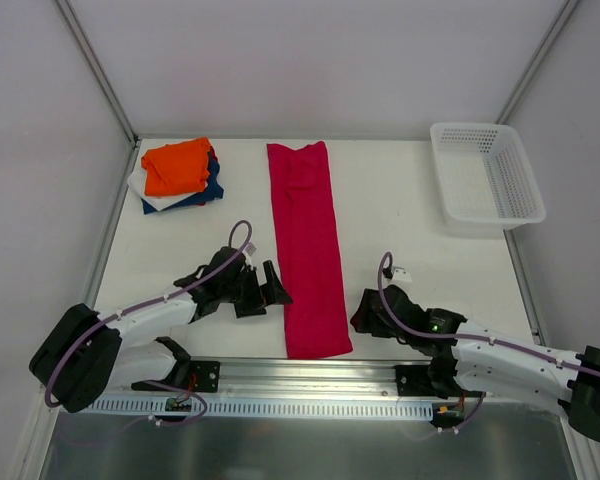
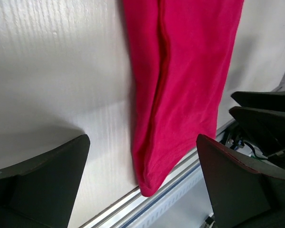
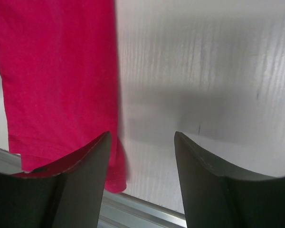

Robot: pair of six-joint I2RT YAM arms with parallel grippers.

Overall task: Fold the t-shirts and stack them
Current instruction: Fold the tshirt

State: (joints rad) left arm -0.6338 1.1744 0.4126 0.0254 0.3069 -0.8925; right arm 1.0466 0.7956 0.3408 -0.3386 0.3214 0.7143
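Two arms flank the crimson t-shirt in the overhead view. It lies as a long, narrow strip down the middle of the table, its near hem at the table's near edge, probably laid out this way so the ends can be brought together next. The left gripper sits just beside the strip's left edge, and the right gripper is near its right edge. Folded t-shirts, orange on top, are stacked at the far left corner, well apart from the strip. A white basket stands at the far right.

From the left wrist, the fingers are spread wide and hold nothing. The shirt's near end is framed between them, which would suit straddling the hem.

From the right wrist, the jaws are partly apart and empty, with bare table between them. One finger overlaps the shirt's corner, but I cannot tell whether it touches the cloth.
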